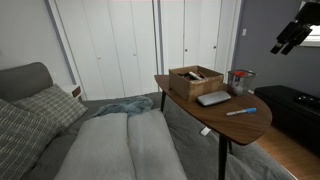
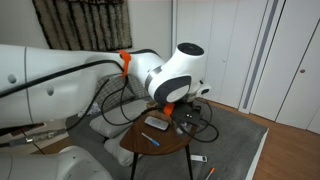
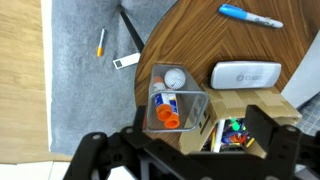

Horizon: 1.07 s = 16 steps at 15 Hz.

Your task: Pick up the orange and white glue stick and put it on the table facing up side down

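The glue stick (image 3: pixel 166 108), white with an orange cap, lies in a clear plastic cup (image 3: pixel 192 100) on the round brown table (image 3: pixel 200 40); a second orange cap shows beside it. My gripper (image 3: pixel 180 152) is open and empty, its dark fingers spread wide above the cup and well apart from it. In an exterior view the gripper (image 1: pixel 294 36) hangs high above the table (image 1: pixel 250 125), over the clear cup (image 1: pixel 240 79). In an exterior view the arm hides much of the table (image 2: pixel 160 148).
A blue pen (image 3: pixel 250 17) (image 1: pixel 241 111), a grey case (image 3: pixel 245 75) (image 1: pixel 213 98) and a shallow brown box (image 3: pixel 250 112) (image 1: pixel 195 80) of coloured items share the table. A small orange-and-white stick (image 3: pixel 100 42) and a white card (image 3: pixel 127 61) lie on the grey carpet. A couch (image 1: pixel 110 140) stands alongside.
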Motion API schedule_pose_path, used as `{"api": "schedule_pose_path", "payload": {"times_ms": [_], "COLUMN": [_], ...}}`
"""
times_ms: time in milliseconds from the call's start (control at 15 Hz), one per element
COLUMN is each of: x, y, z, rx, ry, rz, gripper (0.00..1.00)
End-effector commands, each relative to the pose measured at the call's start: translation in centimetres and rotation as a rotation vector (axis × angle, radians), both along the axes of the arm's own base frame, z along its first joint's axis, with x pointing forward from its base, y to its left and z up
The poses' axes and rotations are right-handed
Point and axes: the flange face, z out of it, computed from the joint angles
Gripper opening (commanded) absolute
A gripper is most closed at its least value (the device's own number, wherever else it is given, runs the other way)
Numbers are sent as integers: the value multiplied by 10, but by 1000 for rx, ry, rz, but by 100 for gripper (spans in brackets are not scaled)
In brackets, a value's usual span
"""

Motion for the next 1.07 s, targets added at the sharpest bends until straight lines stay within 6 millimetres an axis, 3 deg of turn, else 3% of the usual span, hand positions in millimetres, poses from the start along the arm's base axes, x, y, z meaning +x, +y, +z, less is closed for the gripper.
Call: {"api": "schedule_pose_path", "payload": {"times_ms": [0, 67, 200, 400, 800, 1000], "x": [29, 9, 20, 31, 92, 121], "y": [-45, -28, -45, -38, -25, -3], "z": [18, 8, 12, 10, -8, -12], "rx": [148, 82, 122, 139, -87, -170], "ry": [-93, -65, -92, -73, 88, 103], "rz": [68, 37, 48, 94, 211, 263], "gripper": [100, 100, 100, 100, 100, 100]}}
